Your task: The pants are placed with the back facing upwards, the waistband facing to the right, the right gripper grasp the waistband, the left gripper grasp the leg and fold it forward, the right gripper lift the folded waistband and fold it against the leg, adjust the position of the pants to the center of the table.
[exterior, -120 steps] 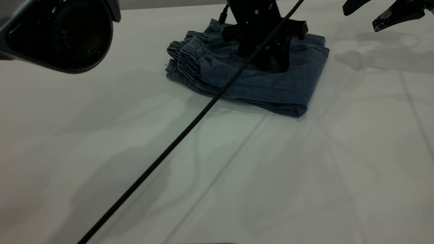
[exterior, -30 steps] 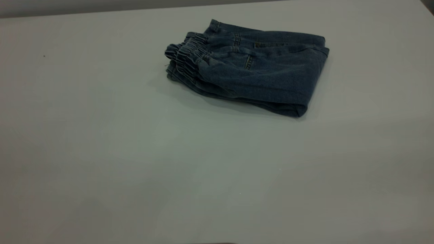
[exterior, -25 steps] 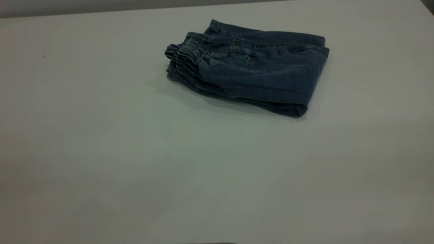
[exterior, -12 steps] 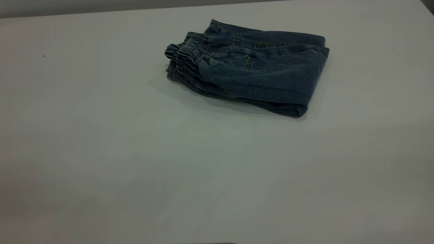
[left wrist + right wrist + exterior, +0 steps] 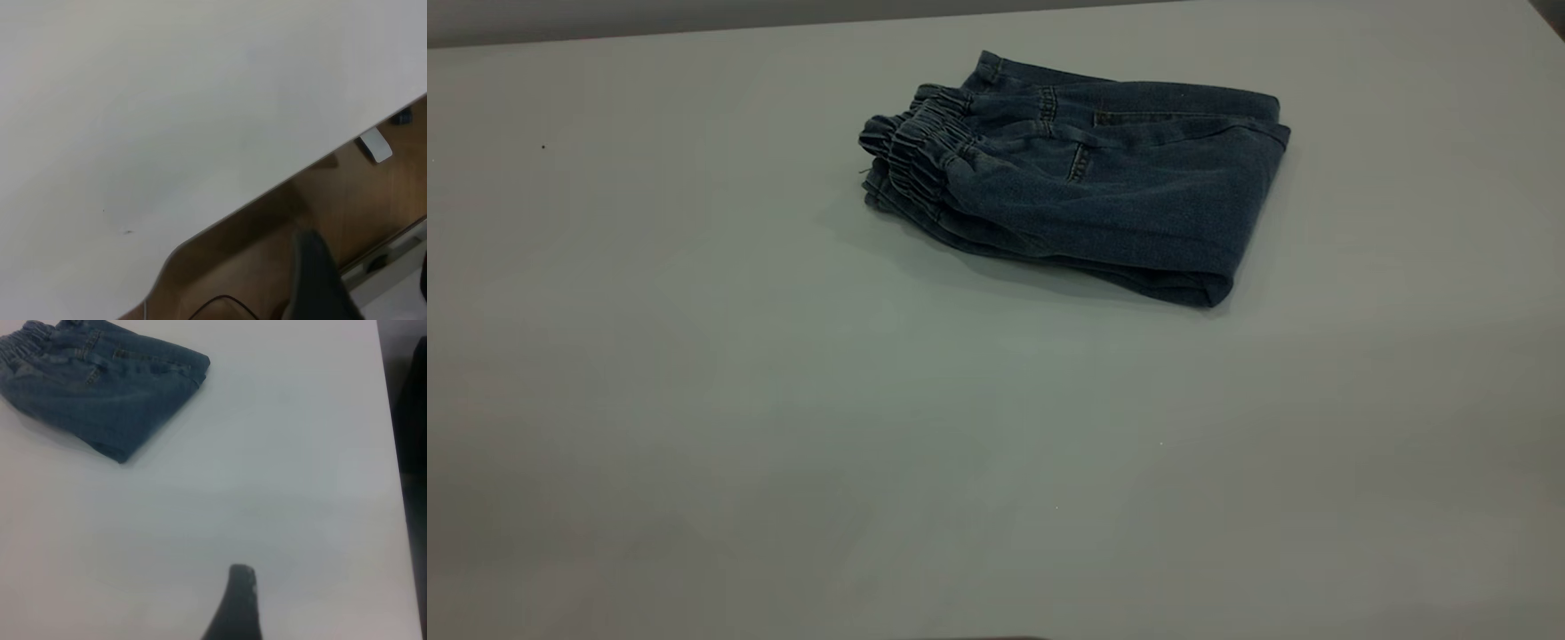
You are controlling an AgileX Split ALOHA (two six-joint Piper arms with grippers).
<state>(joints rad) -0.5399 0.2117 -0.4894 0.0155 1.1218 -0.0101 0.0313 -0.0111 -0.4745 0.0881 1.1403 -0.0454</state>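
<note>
The pants (image 5: pixel 1085 187) lie folded in a compact blue denim bundle on the far middle of the table (image 5: pixel 783 400). The gathered waistband (image 5: pixel 920 151) faces left in the exterior view, on top of the folded layers. The leg is folded underneath, its print hidden. Neither gripper appears in the exterior view. My left gripper (image 5: pixel 367 260) hangs open past the table's edge (image 5: pixel 267 193), above the brown floor. The right wrist view has the pants (image 5: pixel 100 393) farther off, and one of the right gripper's fingers (image 5: pixel 235 603) shows alone over bare table, nothing next to it.
The table's far edge (image 5: pixel 996 18) runs just behind the pants. In the left wrist view a small white object (image 5: pixel 375 145) lies on the floor beyond the table. In the right wrist view the table's edge (image 5: pixel 390 453) borders a dark area.
About five seconds ago the left gripper stood on the pants with its cable across the table, and the right gripper hung open at the far right. Both have left the exterior view. The pants lie unmoved.
</note>
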